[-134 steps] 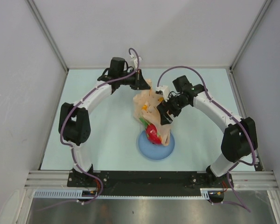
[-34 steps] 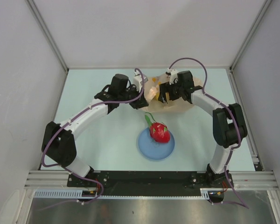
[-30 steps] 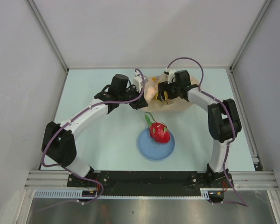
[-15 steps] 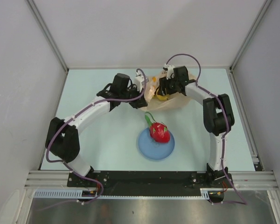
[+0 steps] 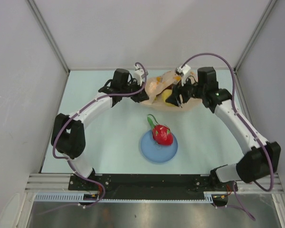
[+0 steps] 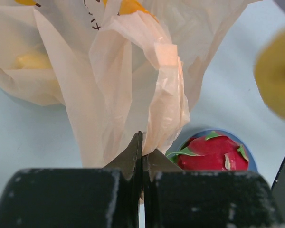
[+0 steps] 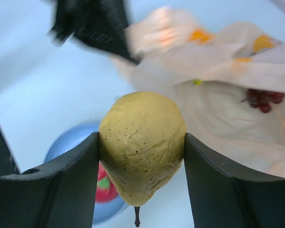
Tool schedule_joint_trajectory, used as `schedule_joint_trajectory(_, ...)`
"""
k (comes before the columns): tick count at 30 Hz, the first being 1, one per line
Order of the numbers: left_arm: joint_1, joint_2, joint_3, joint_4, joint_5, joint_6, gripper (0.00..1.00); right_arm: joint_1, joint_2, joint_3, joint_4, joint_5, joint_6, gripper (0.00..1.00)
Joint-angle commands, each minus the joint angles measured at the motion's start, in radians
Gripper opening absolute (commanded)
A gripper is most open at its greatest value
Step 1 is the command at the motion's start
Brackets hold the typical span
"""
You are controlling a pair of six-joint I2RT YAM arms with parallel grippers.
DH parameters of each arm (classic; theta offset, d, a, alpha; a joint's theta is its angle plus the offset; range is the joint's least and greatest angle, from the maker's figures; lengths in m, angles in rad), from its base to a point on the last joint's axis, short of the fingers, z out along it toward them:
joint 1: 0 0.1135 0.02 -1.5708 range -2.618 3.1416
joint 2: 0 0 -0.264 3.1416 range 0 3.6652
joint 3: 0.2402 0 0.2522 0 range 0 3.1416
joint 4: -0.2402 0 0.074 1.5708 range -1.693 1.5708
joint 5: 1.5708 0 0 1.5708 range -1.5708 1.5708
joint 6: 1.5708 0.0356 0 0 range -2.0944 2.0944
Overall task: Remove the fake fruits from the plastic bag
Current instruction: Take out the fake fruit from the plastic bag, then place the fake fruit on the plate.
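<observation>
The peach plastic bag [image 5: 180, 95] lies crumpled at the back of the table. My left gripper [image 5: 145, 96] is shut on a fold of its edge [image 6: 142, 151], holding the film up. My right gripper [image 5: 174, 99] is shut on a yellow speckled pear [image 7: 141, 142], stem down, just in front of the bag's mouth [image 5: 169, 98]. A dark red grape bunch [image 7: 261, 99] lies inside the bag [image 7: 218, 114]. Something pale yellow [image 6: 32, 60] shows through the film. The red dragon fruit [image 5: 161, 135] rests on the blue plate [image 5: 148, 151].
The blue plate [image 6: 195, 135] with the dragon fruit [image 6: 211, 153] sits in front of the bag, between the two arms. Grey walls close in the table on the left, right and back.
My right gripper has narrowed onto the pear and drawn it out of the bag, its arm swinging out to the right. The left gripper stays shut on the bag.
</observation>
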State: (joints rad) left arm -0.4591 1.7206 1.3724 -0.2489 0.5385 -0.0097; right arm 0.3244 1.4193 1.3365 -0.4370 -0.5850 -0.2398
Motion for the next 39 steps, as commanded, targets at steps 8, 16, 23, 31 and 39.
schedule_joint_trajectory(8,-0.016,-0.044,0.031,0.066,0.005,-0.027,0.0,0.191,-0.375,-0.359,-0.29,0.026,-0.547,0.4)
schedule_joint_trajectory(16,-0.044,-0.098,-0.033,0.045,-0.006,0.008,0.0,0.326,-0.482,-0.611,-0.117,0.045,-0.751,0.44)
schedule_joint_trajectory(23,-0.047,-0.101,-0.03,0.022,-0.023,0.05,0.0,0.303,-0.427,-0.623,-0.141,-0.013,-0.851,0.48)
schedule_joint_trajectory(31,-0.047,-0.084,-0.012,0.016,-0.031,0.07,0.0,0.317,-0.404,-0.623,-0.197,-0.087,-0.926,0.5)
schedule_joint_trajectory(39,-0.046,-0.072,0.011,0.011,-0.014,0.057,0.0,0.369,-0.369,-0.634,-0.253,-0.115,-1.02,0.52)
